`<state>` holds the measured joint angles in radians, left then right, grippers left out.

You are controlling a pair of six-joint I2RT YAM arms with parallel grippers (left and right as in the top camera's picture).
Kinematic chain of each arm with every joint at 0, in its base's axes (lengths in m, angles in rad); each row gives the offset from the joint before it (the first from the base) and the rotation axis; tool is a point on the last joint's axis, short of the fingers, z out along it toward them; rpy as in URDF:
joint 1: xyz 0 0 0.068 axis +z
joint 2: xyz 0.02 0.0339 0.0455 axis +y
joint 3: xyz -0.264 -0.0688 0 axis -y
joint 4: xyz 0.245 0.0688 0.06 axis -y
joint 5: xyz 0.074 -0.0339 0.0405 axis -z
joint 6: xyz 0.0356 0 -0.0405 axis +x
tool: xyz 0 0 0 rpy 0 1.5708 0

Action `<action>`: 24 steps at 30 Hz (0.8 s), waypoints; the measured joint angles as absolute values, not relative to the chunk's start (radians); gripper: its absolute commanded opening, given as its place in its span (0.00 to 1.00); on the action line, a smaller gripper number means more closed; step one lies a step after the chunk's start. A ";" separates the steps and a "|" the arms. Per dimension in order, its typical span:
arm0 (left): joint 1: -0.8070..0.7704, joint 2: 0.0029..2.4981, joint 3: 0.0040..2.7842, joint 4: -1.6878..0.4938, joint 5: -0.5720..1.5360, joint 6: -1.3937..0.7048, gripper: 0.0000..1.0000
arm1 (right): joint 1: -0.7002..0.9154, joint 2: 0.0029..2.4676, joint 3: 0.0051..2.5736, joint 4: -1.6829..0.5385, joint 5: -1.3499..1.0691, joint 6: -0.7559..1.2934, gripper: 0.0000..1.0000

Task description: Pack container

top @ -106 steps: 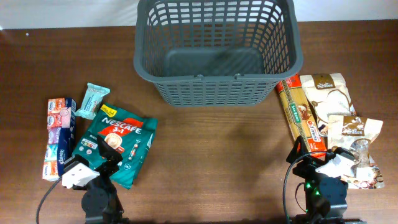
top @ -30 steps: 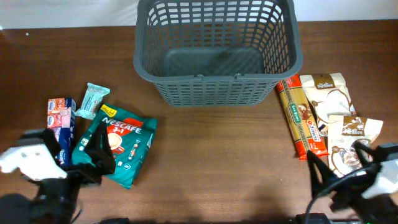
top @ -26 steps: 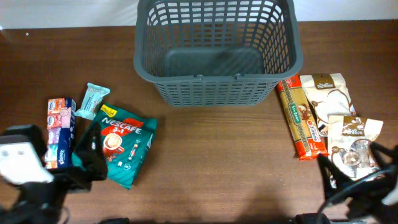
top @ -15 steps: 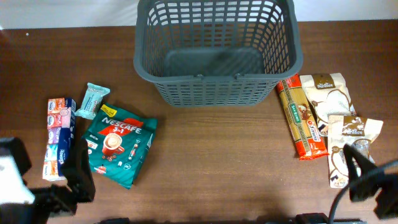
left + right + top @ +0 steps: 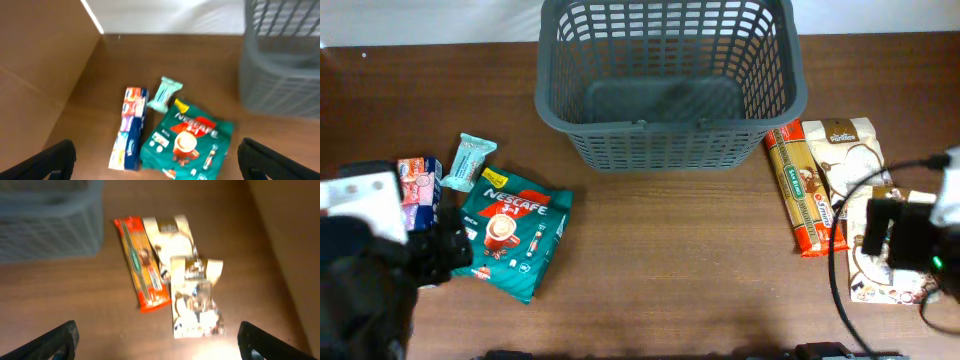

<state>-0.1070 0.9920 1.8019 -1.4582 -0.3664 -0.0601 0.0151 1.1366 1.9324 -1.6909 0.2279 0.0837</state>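
My left hand (image 5: 159, 162) is open. Its two dark fingertips (image 5: 52, 160) show only at the bottom corners of the left wrist view, spread wide and gripping nothing. It hangs above the bench (image 5: 670, 275), close to the near left edge of a green Nescafe packet (image 5: 187, 145) that lies flat. Just beside that packet, on its left, lies a long multicoloured carton (image 5: 130, 129). A small pale-teal wrapper (image 5: 164, 93) touches the packet's far corner.

My right hand (image 5: 162, 342) is open as well, its tips wide apart at the lower corners of its own view, holding nothing. Below it lie two cream-and-brown pouches, the near pouch (image 5: 196, 300) overlapping the far pouch (image 5: 169, 234). A long orange pack (image 5: 142, 262) lies against their left side.

The container (image 5: 670, 80) stands at the far middle of the bench, between the two groups of packets and well apart from both hands. The orange pack's far end reaches almost to its near right corner.
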 measured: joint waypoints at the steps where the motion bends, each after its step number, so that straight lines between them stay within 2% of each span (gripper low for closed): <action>1: -0.108 0.992 1.770 -1.449 -0.374 -0.060 0.99 | -0.002 1.152 1.911 -1.686 0.231 0.101 0.99; 7: -0.110 0.960 1.513 -1.328 -0.379 -0.069 0.99 | -0.118 1.164 1.800 -1.591 0.207 0.137 0.99; 13: -0.110 0.818 1.237 -1.180 -0.375 -0.087 0.99 | -0.207 1.014 1.615 -1.493 0.175 0.139 0.99; 24: -0.110 0.520 1.192 -1.252 -0.433 -0.134 0.99 | -0.255 0.717 1.258 -1.428 0.171 0.166 0.99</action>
